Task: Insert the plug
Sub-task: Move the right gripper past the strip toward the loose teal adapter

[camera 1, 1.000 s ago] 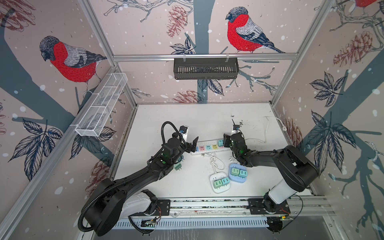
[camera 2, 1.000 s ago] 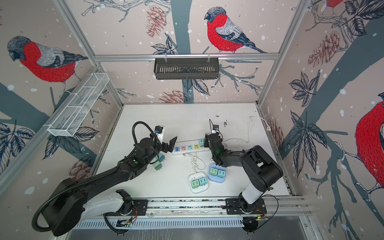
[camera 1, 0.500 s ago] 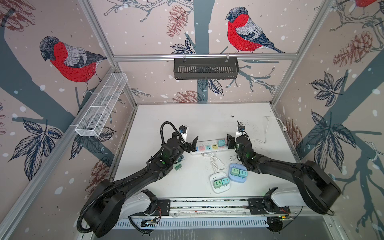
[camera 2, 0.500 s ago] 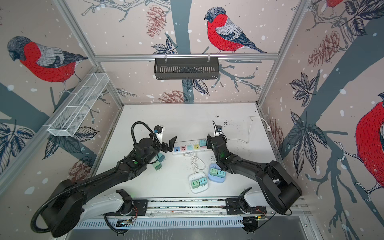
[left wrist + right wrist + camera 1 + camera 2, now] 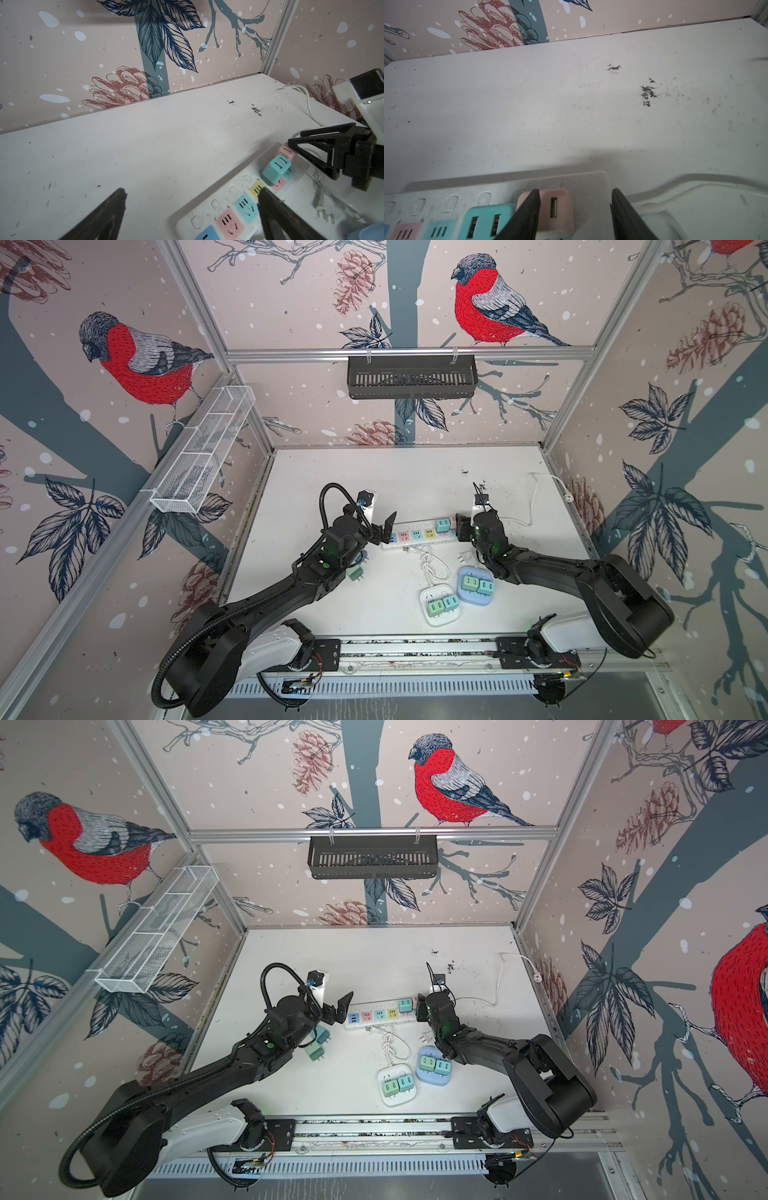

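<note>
Robotics lab test cell: a small booth with an aluminium frame [image 5: 409,351] and walls papered with drawn red-breasted birds [image 5: 486,306], branches and pine cones. A black robot left arm [image 5: 270,597] and right arm [image 5: 552,572] are mounted on a metal rail [image 5: 415,649] fronting a scuffed white table [image 5: 374,477]. A white wire basket [image 5: 203,452] and a black basket [image 5: 411,377] hang on the frame.

top views: overhead, far | wrists: low, near, apparently sharing power strip [image 5: 223,197]
</note>
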Controlling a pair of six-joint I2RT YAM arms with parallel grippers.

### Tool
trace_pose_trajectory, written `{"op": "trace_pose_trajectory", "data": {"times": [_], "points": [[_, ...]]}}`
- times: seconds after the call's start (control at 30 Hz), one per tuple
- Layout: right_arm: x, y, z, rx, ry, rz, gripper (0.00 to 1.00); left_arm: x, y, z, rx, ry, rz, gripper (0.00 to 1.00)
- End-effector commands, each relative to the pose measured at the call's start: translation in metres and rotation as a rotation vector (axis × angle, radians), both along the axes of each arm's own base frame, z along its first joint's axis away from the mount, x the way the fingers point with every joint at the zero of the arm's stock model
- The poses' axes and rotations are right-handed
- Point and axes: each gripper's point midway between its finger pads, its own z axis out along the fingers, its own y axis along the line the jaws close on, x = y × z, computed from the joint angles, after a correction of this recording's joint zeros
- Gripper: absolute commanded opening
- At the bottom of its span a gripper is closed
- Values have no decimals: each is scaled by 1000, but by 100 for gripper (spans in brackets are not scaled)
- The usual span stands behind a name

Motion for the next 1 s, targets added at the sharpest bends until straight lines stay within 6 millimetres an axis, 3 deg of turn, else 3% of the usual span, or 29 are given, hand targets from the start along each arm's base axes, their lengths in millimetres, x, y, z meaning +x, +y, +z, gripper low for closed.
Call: {"op": "trace_pose_trajectory", "data": {"times": [0.0,0.57,0.97], "points": [[3,9,6,12,-18,42,55,2,1,8,-19,-24,6,98],[12,6,-6,-13,18,44,52,2,-2,9,-21,-22,-3,98],[-11,5,-20,-25,19,29,43,2,-2,9,-19,-22,-3,98]]}}
